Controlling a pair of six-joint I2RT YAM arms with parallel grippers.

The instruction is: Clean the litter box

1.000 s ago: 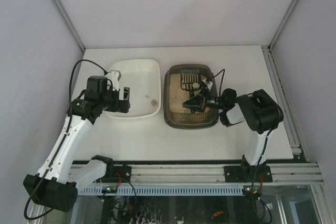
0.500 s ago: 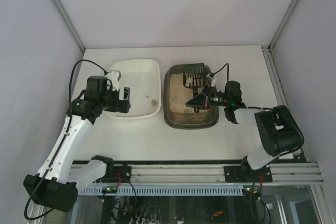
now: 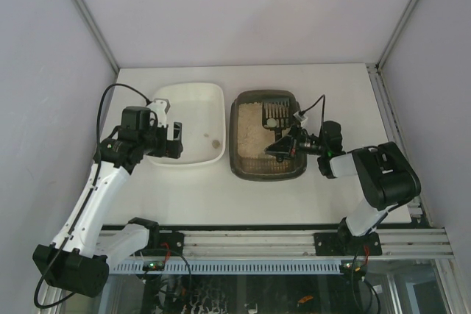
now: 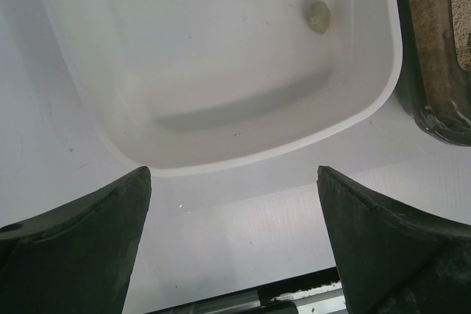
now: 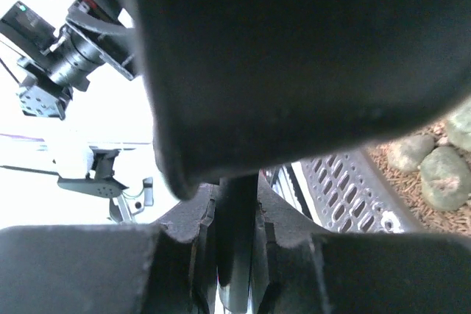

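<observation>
Right gripper [image 3: 284, 144] is clamping shut on the handle of the black slotted scoop [image 3: 273, 116], whose head is reaching ahead of it over the beige litter. The litter box [image 3: 237, 154] is sitting directly beneath this gripper on the desk [image 3: 331, 93]. Left gripper [image 4: 234, 176] is hanging wide open, holding nothing, with the white tray [image 4: 221, 71] just below and ahead.

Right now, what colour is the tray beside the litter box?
The tray is plain white; the left wrist view shows it best.
</observation>
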